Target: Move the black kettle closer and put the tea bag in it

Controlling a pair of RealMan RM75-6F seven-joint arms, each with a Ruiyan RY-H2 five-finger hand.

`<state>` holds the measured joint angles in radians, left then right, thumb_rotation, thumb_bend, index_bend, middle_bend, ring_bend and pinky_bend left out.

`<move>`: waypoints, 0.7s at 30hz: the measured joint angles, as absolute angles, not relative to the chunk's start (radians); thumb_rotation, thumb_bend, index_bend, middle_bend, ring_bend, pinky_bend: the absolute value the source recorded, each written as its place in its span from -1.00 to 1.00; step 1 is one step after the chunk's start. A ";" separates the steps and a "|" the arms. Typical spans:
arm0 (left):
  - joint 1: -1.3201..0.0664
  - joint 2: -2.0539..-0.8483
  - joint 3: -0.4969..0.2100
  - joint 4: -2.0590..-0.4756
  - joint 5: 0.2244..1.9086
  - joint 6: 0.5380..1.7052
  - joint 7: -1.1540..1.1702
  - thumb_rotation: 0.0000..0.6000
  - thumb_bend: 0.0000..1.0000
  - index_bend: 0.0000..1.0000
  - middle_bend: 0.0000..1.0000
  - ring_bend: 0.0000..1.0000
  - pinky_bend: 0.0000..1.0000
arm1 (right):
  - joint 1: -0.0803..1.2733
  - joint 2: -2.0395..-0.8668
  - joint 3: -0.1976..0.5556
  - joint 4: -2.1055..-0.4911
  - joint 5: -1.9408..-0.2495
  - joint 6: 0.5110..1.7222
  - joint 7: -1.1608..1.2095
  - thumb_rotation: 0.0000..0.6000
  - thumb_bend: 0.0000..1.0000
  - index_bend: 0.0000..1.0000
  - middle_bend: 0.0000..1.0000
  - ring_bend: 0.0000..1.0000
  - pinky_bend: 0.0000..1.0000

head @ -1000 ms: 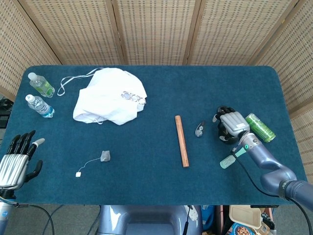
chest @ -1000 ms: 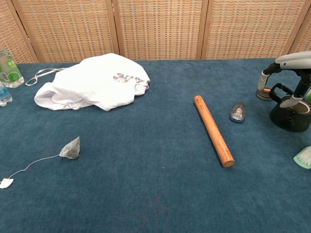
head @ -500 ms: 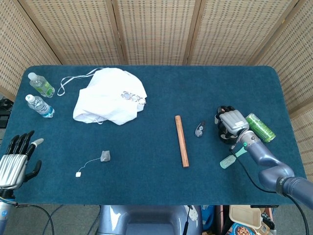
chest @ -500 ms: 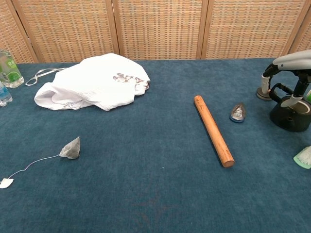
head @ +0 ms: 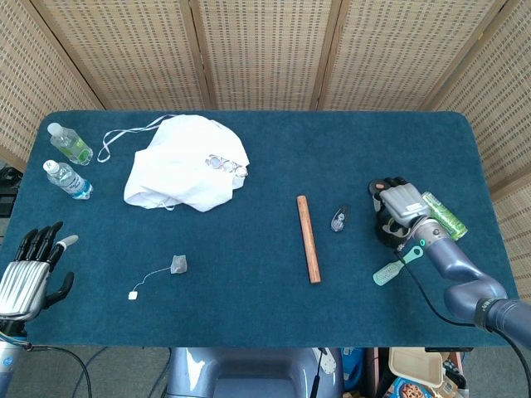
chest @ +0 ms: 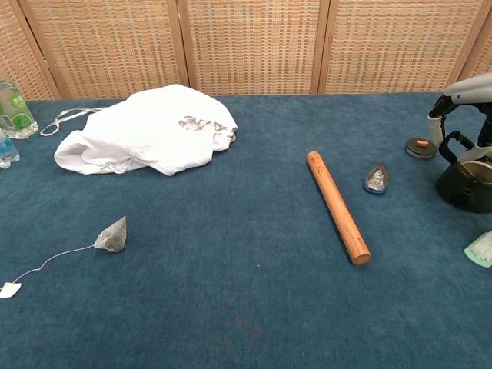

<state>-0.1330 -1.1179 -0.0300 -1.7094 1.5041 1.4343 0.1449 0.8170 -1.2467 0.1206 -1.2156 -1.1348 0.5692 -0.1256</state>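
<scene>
Kettle (chest: 466,183) at far right of table, lid (chest: 420,147) lying off just beside it; right hand (head: 398,204) sits over the handle — whether the fingers are closed on it I cannot tell. Secure the handle before dragging, keep it upright, skirt the rod (head: 309,238). Left hand (head: 26,271) apart, idle, near tea bag (head: 178,264).

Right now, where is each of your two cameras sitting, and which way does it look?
Head view: high up, looking steeply down on the whole table; both arms show, left hand and right hand.
Chest view: low, looking across the tabletop toward the wicker screen; only the right hand's fingers show.
Shared: black kettle, tea bag, wooden rod.
</scene>
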 measured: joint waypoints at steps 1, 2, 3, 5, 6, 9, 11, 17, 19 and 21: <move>-0.133 -1.117 -0.030 -1.709 1.505 1.434 0.143 1.00 -0.06 -0.64 -0.95 -0.97 -1.00 | 0.817 -1.245 0.120 -1.219 -1.133 0.571 -0.128 1.00 -0.22 0.01 -0.05 -0.70 -0.71; -0.133 -1.117 -0.030 -1.709 1.505 1.434 0.141 1.00 -0.06 -0.64 -0.95 -0.97 -1.00 | 0.816 -1.243 0.119 -1.220 -1.131 0.573 -0.130 1.00 -0.22 0.02 -0.04 -0.69 -0.71; -0.133 -1.117 -0.030 -1.709 1.505 1.434 0.139 1.00 -0.06 -0.64 -0.95 -0.96 -1.00 | 0.816 -1.242 0.118 -1.222 -1.131 0.575 -0.133 1.00 -0.21 0.03 -0.03 -0.68 -0.71; -0.134 -1.116 -0.030 -1.708 1.506 1.435 0.137 1.00 -0.06 -0.64 -0.95 -0.96 -1.00 | 0.816 -1.239 0.117 -1.226 -1.130 0.579 -0.136 1.00 -0.20 0.07 0.00 -0.66 -0.71; -0.134 -1.116 -0.030 -1.708 1.506 1.435 0.136 1.00 -0.06 -0.64 -0.95 -0.97 -1.00 | 0.816 -1.238 0.116 -1.228 -1.129 0.582 -0.138 1.00 -0.19 0.08 0.01 -0.65 -0.71; -0.134 -1.116 -0.029 -1.706 1.507 1.435 0.130 1.00 -0.06 -0.64 -0.95 -0.97 -1.00 | 0.816 -1.235 0.113 -1.231 -1.131 0.589 -0.146 1.00 -0.17 0.14 0.07 -0.60 -0.71; -0.134 -1.116 -0.029 -1.705 1.506 1.435 0.128 1.00 -0.06 -0.64 -0.95 -0.97 -1.00 | 0.816 -1.234 0.111 -1.234 -1.131 0.594 -0.153 1.00 -0.17 0.16 0.10 -0.57 -0.71; -0.133 -1.117 -0.029 -1.701 1.504 1.436 0.125 1.00 -0.06 -0.64 -0.95 -0.97 -1.00 | 0.813 -1.223 0.106 -1.253 -1.131 0.606 -0.164 1.00 -0.17 0.18 0.11 -0.55 -0.71; -0.134 -1.117 -0.030 -1.701 1.505 1.436 0.124 1.00 -0.06 -0.64 -0.95 -0.97 -1.00 | 0.811 -1.217 0.105 -1.262 -1.131 0.610 -0.167 1.00 -0.17 0.18 0.11 -0.55 -0.71; -0.135 -1.117 -0.030 -1.700 1.505 1.436 0.124 1.00 -0.06 -0.64 -0.95 -0.96 -1.00 | 0.808 -1.207 0.104 -1.278 -1.131 0.615 -0.170 1.00 -0.17 0.18 0.11 -0.55 -0.71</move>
<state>-0.1346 -1.1174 -0.0303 -1.7004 1.5055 1.4362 0.1238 0.8082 -1.2066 0.1035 -1.2784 -1.1309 0.6151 -0.1699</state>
